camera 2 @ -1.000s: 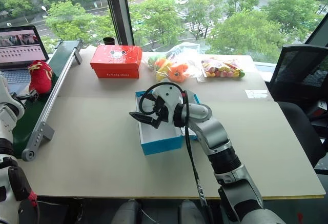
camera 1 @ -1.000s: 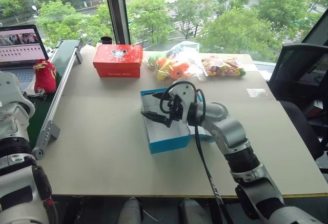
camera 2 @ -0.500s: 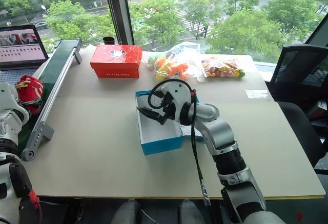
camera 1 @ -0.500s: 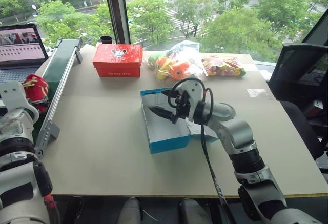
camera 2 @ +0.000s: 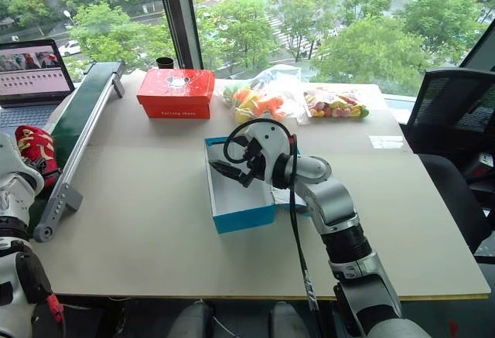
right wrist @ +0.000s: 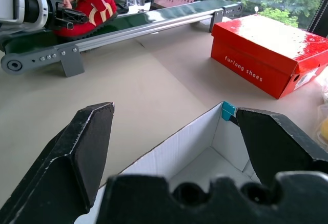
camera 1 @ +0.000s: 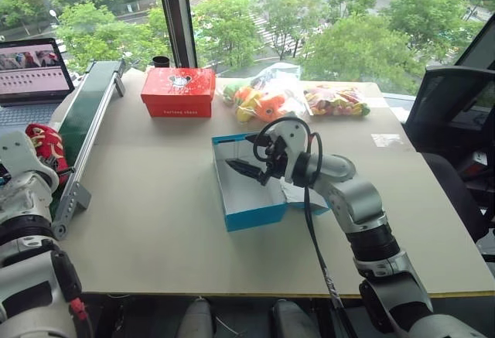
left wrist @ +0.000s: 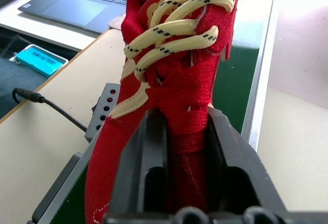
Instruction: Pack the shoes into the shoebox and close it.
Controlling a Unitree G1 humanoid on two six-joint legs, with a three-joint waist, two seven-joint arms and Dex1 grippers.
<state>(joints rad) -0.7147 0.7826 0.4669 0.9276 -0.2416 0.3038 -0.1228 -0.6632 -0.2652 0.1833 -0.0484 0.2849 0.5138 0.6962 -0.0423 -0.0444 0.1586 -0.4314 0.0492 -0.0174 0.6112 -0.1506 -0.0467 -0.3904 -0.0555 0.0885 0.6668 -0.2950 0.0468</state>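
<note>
Indoors, beige table [camera 1: 155, 199], window [camera 1: 255, 13] behind

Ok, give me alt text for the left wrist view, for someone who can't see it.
The left gripper is shut on a red shoe with cream laces, its two black fingers pinching the fabric. Under the shoe runs a dark green conveyor belt with a metal frame, and a laptop sits on a desk beyond.

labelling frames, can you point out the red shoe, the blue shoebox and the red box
red shoe [left wrist: 177, 88], left wrist view, laced upper.
blue shoebox [camera 1: 255, 217], left eye view, near outer wall.
red box [camera 2: 175, 86], right eye view, lid top.
</note>
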